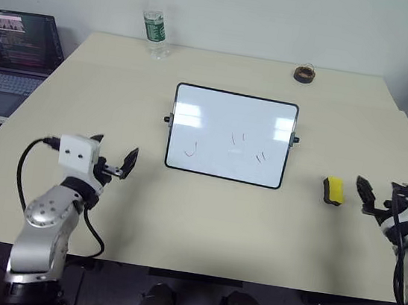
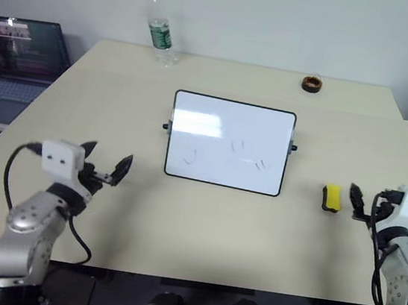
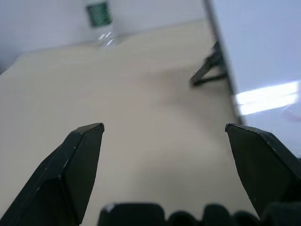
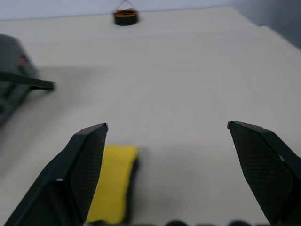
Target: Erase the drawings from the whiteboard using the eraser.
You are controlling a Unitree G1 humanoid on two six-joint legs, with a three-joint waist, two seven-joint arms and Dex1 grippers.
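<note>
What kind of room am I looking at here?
Probably an office or lab workspace: a pale table holds a small whiteboard, an open laptop showing a dark screen sits on a side desk, and a water bottle stands near the wall.

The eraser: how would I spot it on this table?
Find the whiteboard in the middle of the beige table. The eraser lies beside it, toward the right gripper. It is the one yellow block, unlike the round brown ring far behind.
</note>
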